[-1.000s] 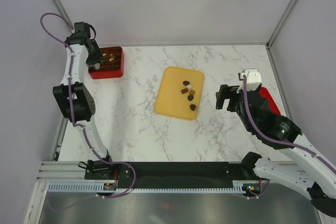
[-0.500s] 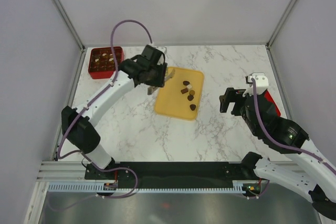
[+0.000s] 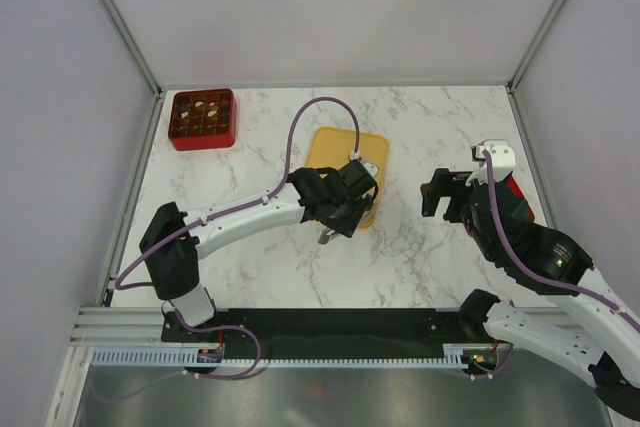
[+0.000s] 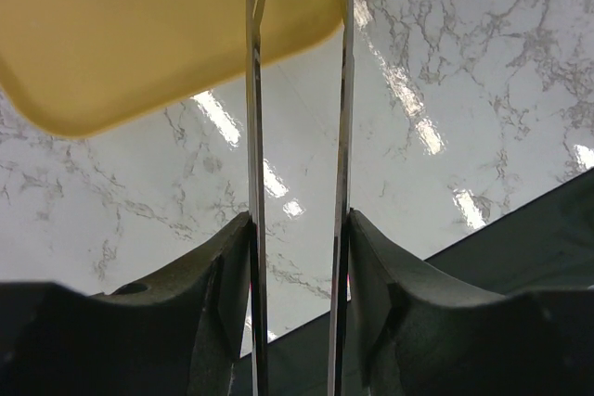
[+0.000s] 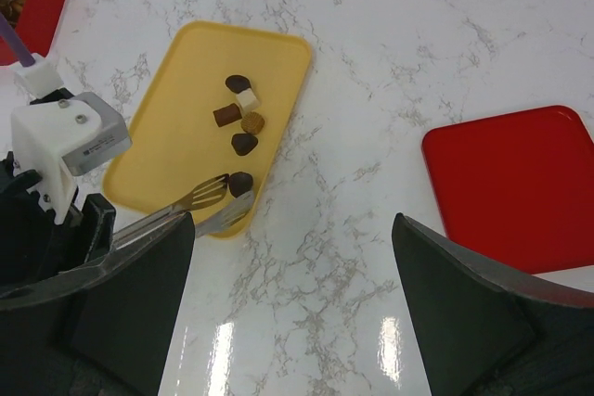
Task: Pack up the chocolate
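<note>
White marbled table [image 3: 250, 172], grey walls around. Left tool [image 5: 215, 203] narrowly parted, nothing held, tips over yellow tray [image 5: 176, 136] at its near edge. Chocolate [image 5: 241, 122] on tray, at 12 o'clock from tips. Right tool [image 3: 437, 193] wide, empty.

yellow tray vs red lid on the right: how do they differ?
The yellow tray carries six small chocolates; the red lid is bare. The tray is a long rectangle lying at a slant, while the lid looks nearly square. The left gripper has its thin tongs at the tray's near edge; nothing is at the lid. Both are flat, have rounded corners and lie on the marble table.
</note>
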`<state>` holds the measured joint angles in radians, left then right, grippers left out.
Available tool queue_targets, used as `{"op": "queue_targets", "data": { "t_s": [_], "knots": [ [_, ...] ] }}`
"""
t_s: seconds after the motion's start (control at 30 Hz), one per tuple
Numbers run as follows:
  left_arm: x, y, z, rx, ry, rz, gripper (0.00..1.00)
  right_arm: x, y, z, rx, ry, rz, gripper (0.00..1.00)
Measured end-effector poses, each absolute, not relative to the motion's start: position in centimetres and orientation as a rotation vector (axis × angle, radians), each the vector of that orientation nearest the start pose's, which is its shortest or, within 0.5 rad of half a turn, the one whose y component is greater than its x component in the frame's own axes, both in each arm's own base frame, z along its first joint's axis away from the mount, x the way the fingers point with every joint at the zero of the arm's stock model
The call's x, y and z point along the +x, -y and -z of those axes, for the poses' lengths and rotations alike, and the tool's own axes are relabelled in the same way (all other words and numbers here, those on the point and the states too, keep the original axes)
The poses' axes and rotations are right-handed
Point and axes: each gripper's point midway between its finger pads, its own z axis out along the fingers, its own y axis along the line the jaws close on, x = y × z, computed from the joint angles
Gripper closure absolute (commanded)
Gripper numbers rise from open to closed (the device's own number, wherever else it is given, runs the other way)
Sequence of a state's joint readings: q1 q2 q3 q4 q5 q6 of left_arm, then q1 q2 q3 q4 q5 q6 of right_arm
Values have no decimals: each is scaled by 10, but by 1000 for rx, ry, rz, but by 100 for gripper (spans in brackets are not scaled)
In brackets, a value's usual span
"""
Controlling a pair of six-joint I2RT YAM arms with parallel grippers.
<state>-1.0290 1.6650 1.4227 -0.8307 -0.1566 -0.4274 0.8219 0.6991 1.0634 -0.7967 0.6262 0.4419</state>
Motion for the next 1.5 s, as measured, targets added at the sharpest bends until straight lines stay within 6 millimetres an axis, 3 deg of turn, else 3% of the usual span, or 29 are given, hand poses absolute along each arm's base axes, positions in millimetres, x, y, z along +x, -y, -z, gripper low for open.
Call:
{"op": "queue_targets", "data": {
  "t_s": [0.5, 0.67, 0.87, 1.07, 1.2, 1.27, 1.37, 1.5],
  "knots": [
    [215, 321, -106, 714, -2585, 147, 52, 209, -95, -299, 33, -1921, -224, 4],
    [215, 321, -100, 721, -2598, 132, 62, 209, -95, -300, 33, -1920, -225, 5],
    [216, 326, -112, 711, -2590, 150, 66, 208, -94, -301, 35, -1916, -227, 4],
    [226, 317, -138, 657, -2596, 150, 68, 206, -92, -306, 41, -1907, -237, 5],
    [260, 288, -166, 502, -2592, 152, 68, 204, -90, -307, 46, -1903, -244, 5],
    [292, 262, -183, 374, -2575, 145, 68, 204, -91, -307, 47, -1902, -252, 5],
    [343, 208, -206, 167, -2537, 105, 68, 203, -93, -307, 42, -1907, -267, 5],
    [404, 110, -240, -133, -2446, 12, 69, 203, -98, -306, 36, -1907, -289, 5]
  ]
}}
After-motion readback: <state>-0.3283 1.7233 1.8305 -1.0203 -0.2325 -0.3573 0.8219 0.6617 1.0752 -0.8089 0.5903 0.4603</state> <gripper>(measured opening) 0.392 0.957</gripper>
